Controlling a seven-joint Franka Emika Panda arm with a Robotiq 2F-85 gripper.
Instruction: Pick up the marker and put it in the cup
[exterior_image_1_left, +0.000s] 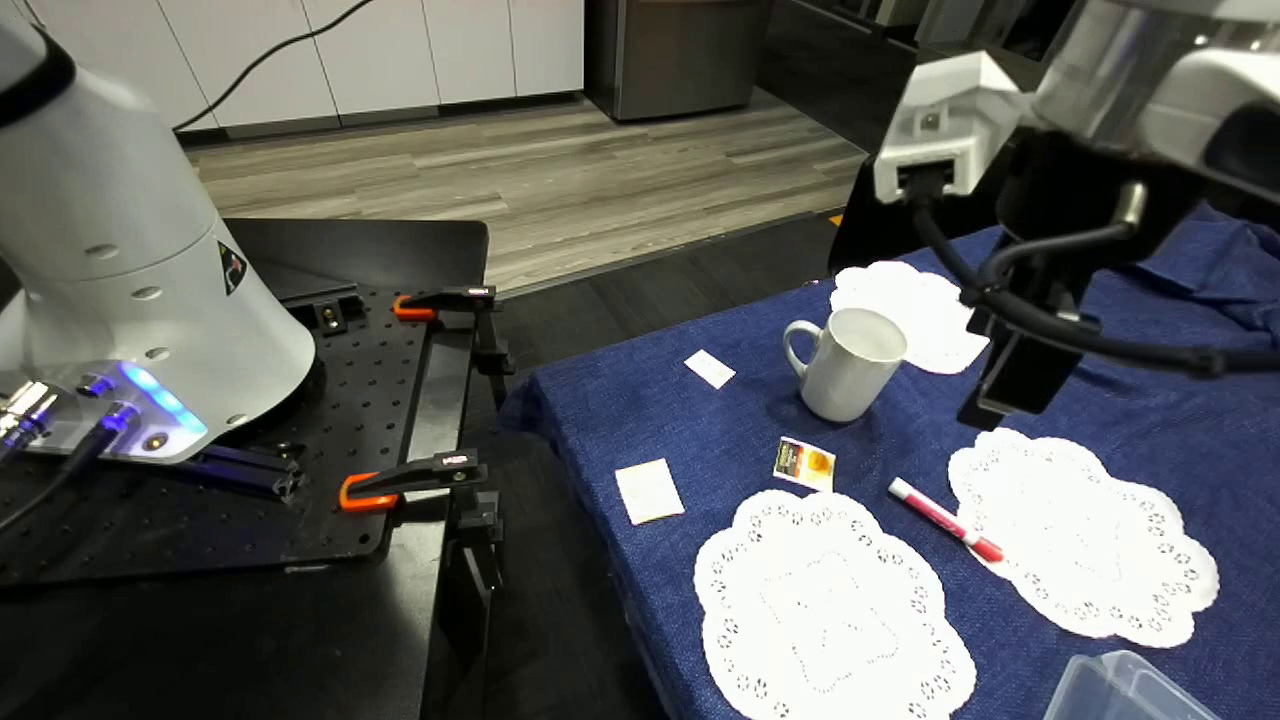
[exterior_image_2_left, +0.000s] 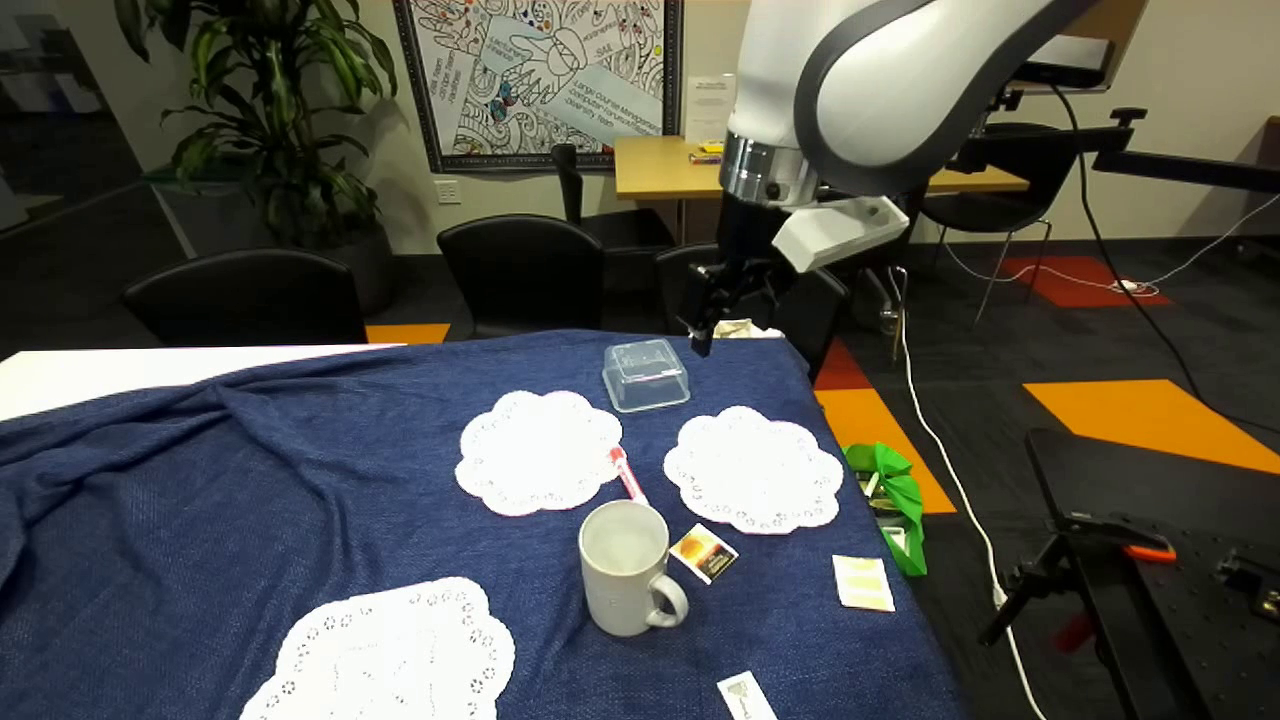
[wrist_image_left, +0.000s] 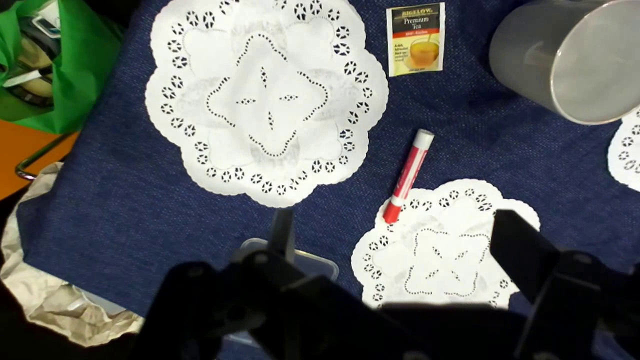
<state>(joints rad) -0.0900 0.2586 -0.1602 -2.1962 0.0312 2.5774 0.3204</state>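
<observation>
Red marker (wrist_image_left: 409, 175) likely handles light, stiff; grip mid-barrel. Wrist view: cup (wrist_image_left: 537, 55) at marker's two o'clock, end effector (wrist_image_left: 392, 218) spread.

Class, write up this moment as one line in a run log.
marker: lying partly on cloth, red end over doily | cup: upright, marker outside | pincer: open, empty, above cloth
</observation>
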